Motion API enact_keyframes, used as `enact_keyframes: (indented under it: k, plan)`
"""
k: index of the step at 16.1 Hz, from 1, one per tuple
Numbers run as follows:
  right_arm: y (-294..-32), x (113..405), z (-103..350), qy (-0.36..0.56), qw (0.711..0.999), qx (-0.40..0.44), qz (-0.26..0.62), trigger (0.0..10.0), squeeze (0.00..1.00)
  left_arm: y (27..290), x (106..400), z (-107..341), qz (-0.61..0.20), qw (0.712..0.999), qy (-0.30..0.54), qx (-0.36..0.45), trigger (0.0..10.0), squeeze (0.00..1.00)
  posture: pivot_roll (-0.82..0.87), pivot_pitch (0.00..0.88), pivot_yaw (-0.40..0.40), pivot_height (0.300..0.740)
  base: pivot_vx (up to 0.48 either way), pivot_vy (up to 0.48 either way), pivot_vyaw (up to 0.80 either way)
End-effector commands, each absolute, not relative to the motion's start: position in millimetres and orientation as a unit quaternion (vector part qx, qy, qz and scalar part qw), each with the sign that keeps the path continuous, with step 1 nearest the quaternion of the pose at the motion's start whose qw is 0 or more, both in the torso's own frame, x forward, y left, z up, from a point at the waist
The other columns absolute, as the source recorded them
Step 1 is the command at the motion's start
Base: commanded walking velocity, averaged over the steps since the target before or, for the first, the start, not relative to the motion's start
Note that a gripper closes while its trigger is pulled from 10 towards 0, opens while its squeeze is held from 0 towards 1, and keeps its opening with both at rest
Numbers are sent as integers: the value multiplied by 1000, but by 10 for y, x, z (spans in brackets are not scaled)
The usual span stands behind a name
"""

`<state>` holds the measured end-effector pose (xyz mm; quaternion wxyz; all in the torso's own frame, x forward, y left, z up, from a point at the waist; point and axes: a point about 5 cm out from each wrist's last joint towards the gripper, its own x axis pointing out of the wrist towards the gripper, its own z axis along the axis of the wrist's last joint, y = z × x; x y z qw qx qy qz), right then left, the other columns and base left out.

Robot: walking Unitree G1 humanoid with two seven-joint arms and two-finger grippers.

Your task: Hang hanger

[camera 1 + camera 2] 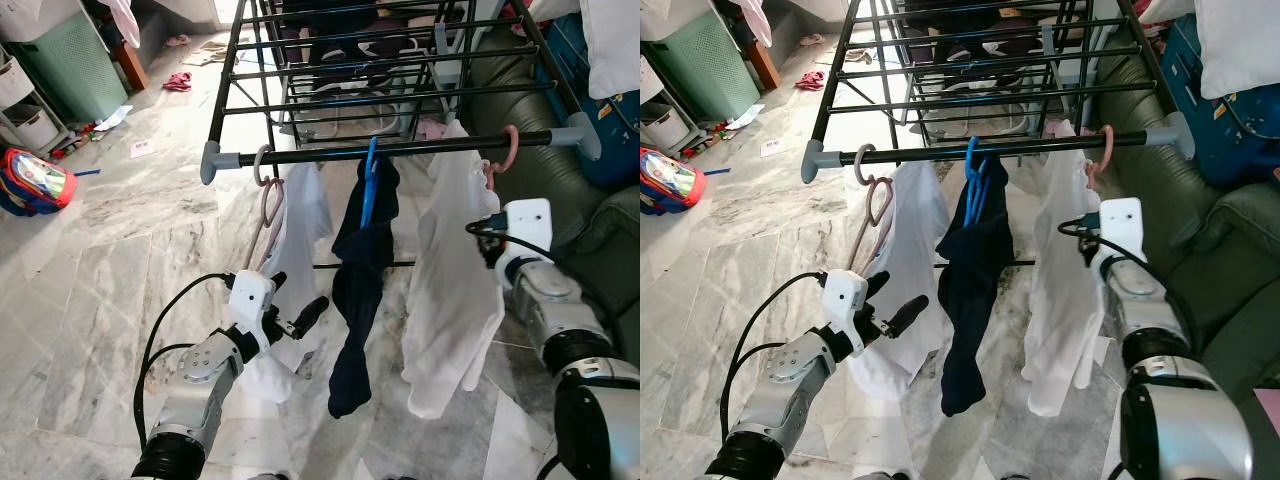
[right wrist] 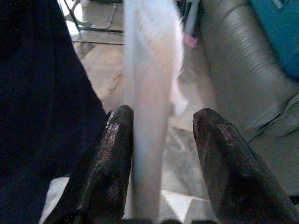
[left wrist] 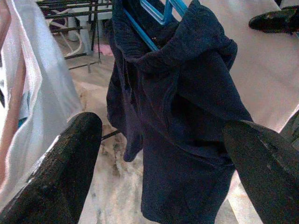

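Observation:
A black drying rack's front rail (image 1: 400, 150) carries three hangers. A pink hanger (image 1: 268, 200) holds a white garment (image 1: 303, 215) on the left. In the middle, a blue hanger (image 1: 371, 180) holds a navy garment (image 1: 360, 270). On the right, a pink hanger (image 1: 510, 150) holds a white shirt (image 1: 450, 290). My left gripper (image 1: 297, 300) is open, low in front of the left white garment and facing the navy garment (image 3: 187, 116). My right gripper (image 2: 161, 140) is open at the white shirt's right edge, with its fabric (image 2: 149, 93) hanging between the fingers.
A dark sofa (image 1: 530, 100) stands close behind the rack on the right, beside a blue object (image 1: 610, 140). Dark items lie below the rack's rear bars (image 1: 350, 70). A green laundry basket (image 1: 70, 60), a colourful backpack (image 1: 35, 180) and a red cloth (image 1: 178, 82) lie left on the marble floor.

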<state>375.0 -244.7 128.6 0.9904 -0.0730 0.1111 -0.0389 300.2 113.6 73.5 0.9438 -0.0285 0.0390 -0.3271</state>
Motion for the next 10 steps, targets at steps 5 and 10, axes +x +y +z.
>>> enact_keyframes:
  k: [5, 10]
  plan:
    - [-2478, 3705, 1190, 130, 989, -54, -43, 0, 0, 1196, 2989, 682, -321, 946, 52, -16, 10000, 0, 32, 123, 127, 740, 0, 0, 0]
    - [-2541, 3695, 1205, 129, 988, -55, -57, 0, 0, 1185, 3006, 692, -322, 945, 51, -14, 10000, 0, 30, 115, 132, 740, 0, 0, 0]
